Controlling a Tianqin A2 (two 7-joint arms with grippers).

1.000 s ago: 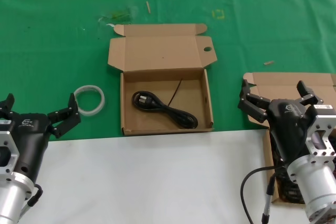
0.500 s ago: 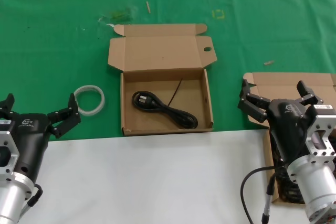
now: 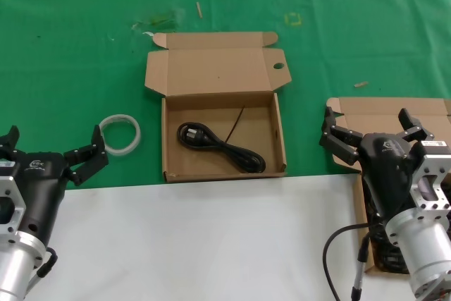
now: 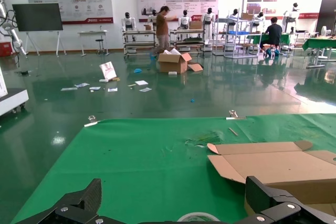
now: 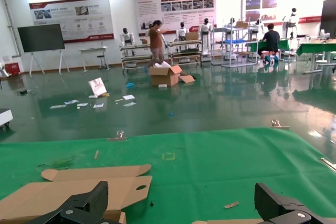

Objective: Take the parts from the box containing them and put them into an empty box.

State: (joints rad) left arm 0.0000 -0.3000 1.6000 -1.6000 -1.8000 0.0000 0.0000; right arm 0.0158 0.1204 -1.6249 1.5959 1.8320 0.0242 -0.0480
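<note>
One power cord (image 3: 220,145) lies in the centre box (image 3: 224,167). I hold the right gripper (image 3: 370,130), jaws apart, above the source box (image 3: 384,113). Left gripper (image 3: 51,149) idles, jaws apart. Next: descend and grasp another cord.

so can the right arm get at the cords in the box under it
Probably yes. The right gripper hovers with jaws spread directly over the open box at the right; its lid is folded back, and dark cords show beneath the wrist.
</note>
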